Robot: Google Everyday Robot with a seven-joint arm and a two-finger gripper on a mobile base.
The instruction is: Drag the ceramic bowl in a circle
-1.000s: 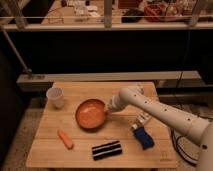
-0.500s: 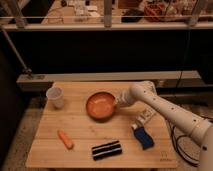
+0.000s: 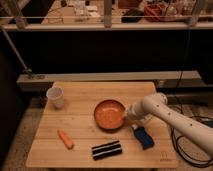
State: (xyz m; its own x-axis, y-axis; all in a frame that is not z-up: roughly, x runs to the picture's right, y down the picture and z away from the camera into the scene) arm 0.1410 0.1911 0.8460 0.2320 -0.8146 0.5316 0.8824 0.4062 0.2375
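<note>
The wooden table (image 3: 80, 125) lies under me as it did before. My white arm (image 3: 170, 117) comes in from the right, and since half a second ago it has drawn back toward the right and nearer the front edge. My gripper (image 3: 125, 116) is low over the table, touching the right rim of the ceramic bowl (image 3: 108, 114). Whether my grip is closed on that rim or only set against it I cannot tell.

The bowl sits upright a little right of the table's middle. Half a second ago it was farther back and more to the left, and a second ago it was farther left still, so it has come round with me in a curve.

Nothing else has shifted. The blue object (image 3: 144, 137) lies just in front of my gripper. The black striped block (image 3: 106, 149) is near the front edge, the white cup (image 3: 55, 96) stands at the far left, and the orange carrot (image 3: 65, 139) lies front left.
</note>
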